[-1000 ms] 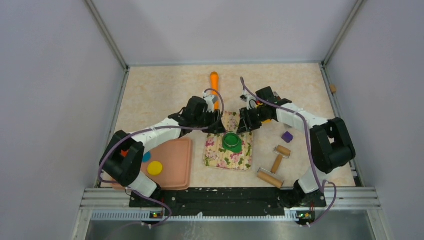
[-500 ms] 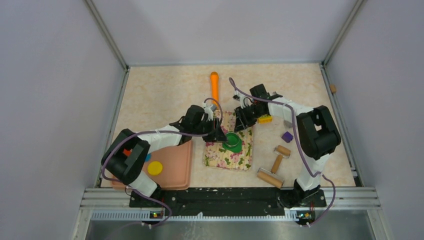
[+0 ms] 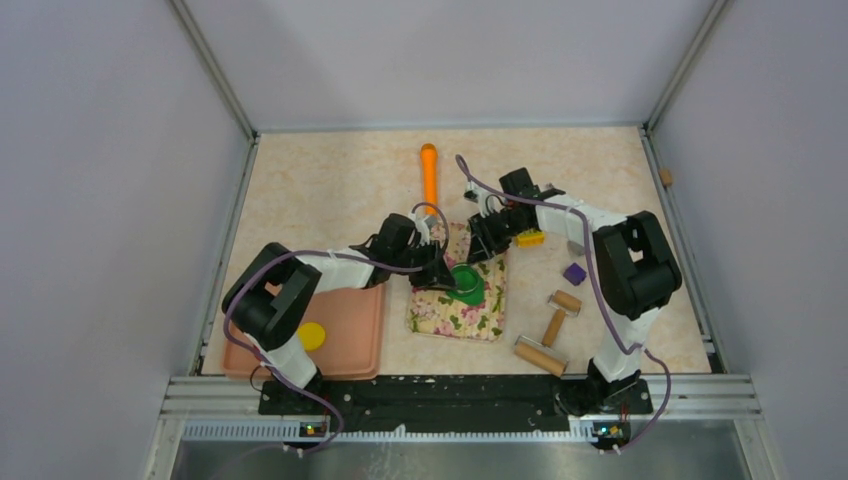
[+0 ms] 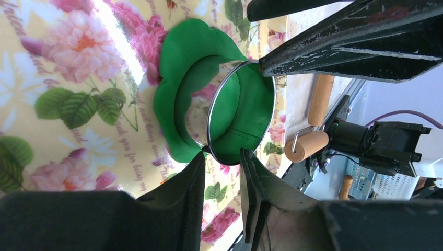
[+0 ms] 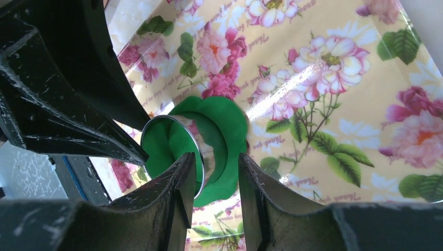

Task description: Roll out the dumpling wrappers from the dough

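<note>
The dark green flattened modelling-clay dough [image 4: 175, 89] is lying on the yellow floral plastic mat [image 4: 68, 104], at centre frame in the top view. A thin round metal ring cutter [image 4: 201, 117] is standing in the dough, and a lobed margin of dough is showing outside it.

The left fingers [image 4: 222, 154] are standing narrowly apart, with their tips at the ring's lower rim. Contact cannot be confirmed. The right fingers [image 5: 215, 157] are also standing narrowly apart and are straddling the ring wall. Green is showing between the wall and one finger, so nothing is clamped.

Handling judgement: the dough is probably light, soft and tacky. It is likely to dent under a pinch and cling to the mat. The ragged outer margin is the safer place to take hold, since this leaves the cut round inside untouched. The ring looks stiff and is best taken by its wall.

The top view alone is showing the pink rectangular tray [image 3: 350, 320] at lower left, carrying a yellow round modelling-clay disc [image 3: 311, 335], and the wooden rolling pins [image 3: 540, 355] at lower right. The wrist views alone are showing the lobed dough edge, the ring's seating and the gaps between the fingers.
</note>
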`<action>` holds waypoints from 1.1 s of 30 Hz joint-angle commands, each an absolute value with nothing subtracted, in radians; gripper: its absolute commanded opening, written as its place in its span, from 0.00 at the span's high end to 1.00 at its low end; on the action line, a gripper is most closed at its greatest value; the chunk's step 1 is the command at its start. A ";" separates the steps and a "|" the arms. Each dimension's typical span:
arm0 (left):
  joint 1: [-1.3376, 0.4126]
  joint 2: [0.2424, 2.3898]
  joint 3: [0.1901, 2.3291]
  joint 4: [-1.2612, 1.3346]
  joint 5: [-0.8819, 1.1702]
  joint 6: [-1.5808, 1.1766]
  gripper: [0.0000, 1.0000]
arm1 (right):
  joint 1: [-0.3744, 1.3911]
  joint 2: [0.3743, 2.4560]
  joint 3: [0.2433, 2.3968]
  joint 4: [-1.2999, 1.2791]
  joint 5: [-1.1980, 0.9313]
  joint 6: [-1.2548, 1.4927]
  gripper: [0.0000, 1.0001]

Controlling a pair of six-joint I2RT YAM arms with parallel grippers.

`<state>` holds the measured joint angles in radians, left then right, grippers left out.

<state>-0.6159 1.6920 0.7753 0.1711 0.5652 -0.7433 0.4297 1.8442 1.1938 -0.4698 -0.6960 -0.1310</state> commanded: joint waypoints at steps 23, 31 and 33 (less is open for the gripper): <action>-0.627 1.737 0.780 0.113 0.481 -0.654 1.00 | 0.499 1.810 1.068 -0.360 -0.554 -0.189 1.00; -0.624 1.723 0.820 0.114 0.537 -0.677 0.94 | 0.500 1.766 1.005 -0.298 -0.501 -0.137 1.00; -0.623 1.714 0.816 0.163 0.580 -0.715 0.91 | 0.500 1.759 1.003 -0.291 -0.490 -0.131 1.00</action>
